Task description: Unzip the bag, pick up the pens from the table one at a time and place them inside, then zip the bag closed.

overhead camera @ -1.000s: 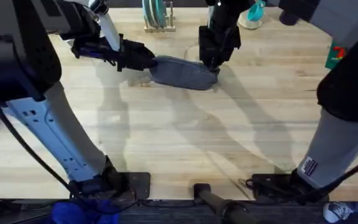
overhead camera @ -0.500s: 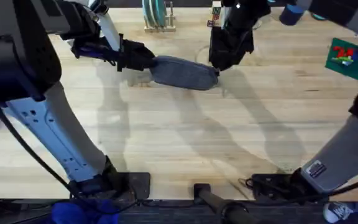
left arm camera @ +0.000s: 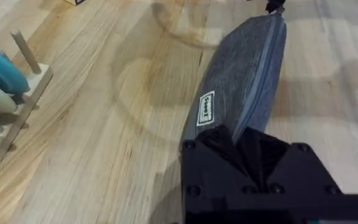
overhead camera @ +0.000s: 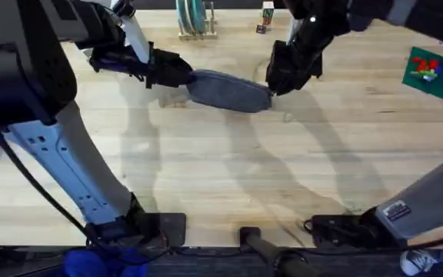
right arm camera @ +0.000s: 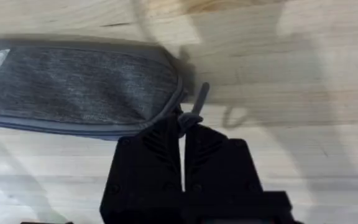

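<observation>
Blue-grey heathered bag (overhead camera: 228, 91) with a small white label lies far back on the wooden table (overhead camera: 229, 177); left gripper (overhead camera: 181, 75) pinches one end, right gripper (right arm camera: 182, 138) pinches the zipper pull (right arm camera: 194, 109)

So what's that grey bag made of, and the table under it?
The bag looks like soft woven cloth: blue-grey with a speckled weave, a smoother strip along its zipper, and a small white sewn label. The table looks like pale wood with a smooth finish: long joined planks with grain lines. Whether it's solid wood can't be told.
</observation>
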You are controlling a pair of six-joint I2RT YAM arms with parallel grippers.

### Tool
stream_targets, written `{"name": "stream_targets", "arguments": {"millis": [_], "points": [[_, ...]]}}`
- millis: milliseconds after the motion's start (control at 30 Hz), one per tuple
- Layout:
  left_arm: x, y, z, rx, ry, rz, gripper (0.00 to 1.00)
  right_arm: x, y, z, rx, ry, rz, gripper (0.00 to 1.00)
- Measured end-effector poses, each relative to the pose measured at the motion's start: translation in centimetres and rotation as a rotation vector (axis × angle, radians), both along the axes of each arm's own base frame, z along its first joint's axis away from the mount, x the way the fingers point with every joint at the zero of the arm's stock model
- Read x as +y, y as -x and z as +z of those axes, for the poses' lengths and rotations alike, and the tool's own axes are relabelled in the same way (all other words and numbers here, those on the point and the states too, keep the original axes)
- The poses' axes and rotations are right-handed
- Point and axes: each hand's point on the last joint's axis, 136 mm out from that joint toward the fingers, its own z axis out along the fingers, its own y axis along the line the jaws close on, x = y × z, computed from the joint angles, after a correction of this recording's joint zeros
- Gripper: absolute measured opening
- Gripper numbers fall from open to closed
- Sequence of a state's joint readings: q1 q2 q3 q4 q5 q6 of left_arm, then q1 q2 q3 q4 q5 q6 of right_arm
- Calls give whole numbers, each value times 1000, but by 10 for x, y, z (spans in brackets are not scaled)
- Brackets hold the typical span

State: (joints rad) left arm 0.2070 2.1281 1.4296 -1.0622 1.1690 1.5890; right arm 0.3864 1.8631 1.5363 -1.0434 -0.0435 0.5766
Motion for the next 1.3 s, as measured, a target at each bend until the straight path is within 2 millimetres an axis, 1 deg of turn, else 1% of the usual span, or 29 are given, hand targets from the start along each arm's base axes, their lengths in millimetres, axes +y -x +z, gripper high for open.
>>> {"name": "stream_targets", "arguments": {"millis": [267, 400, 600, 1000, 1300], "points": [[0, 0, 0, 0, 0, 0, 41, -3, 1, -7, -9, -60, -22, 33], [0, 0, 0, 0, 0, 0, 41, -5, 3, -17, 2, -80, -35, 34], [-1, 0, 0, 0, 2, -1, 41, -12, 5, -32, 30, -162, -73, 33], [-1, 0, 0, 12, 3, 4, 41, -13, 2, -32, 28, -212, -49, 33], [-1, 0, 0, 13, 3, 4, 41, -13, 3, -31, 30, -217, -44, 33]]}}
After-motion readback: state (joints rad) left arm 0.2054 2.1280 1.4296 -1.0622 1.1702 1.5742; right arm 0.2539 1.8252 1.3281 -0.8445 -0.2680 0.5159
